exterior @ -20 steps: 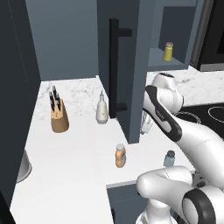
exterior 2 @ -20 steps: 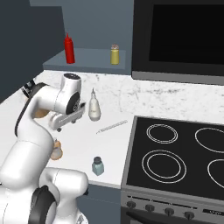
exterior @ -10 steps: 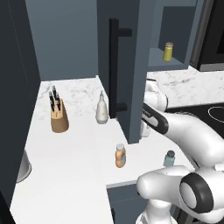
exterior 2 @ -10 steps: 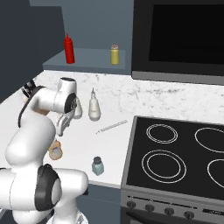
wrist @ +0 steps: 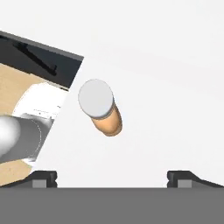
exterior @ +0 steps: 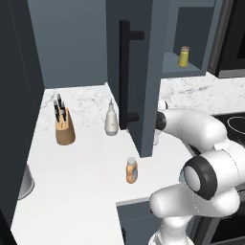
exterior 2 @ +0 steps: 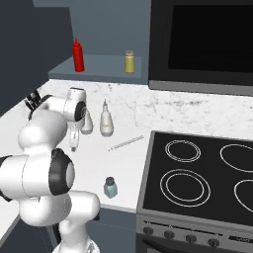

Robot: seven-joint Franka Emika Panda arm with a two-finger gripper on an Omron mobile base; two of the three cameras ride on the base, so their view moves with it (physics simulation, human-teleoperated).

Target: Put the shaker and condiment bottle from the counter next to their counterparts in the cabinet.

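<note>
Bottle (wrist: 103, 109) near surface (exterior: 81, 177) front edge looks light, rigid, slick; grip mid-body below cap; tool (wrist: 112, 177) fully open, empty, above it.

The condiment bottle (exterior: 131, 170) is standing near the counter's (exterior: 81, 177) front edge, the shaker (exterior 2: 110, 187) sitting to its right.

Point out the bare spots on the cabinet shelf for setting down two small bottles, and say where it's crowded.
On the cabinet shelf, bare room lies between the red bottle and the yellow jar, and left of the red bottle. The counter is busier: white bottle, shaker, arm.
</note>
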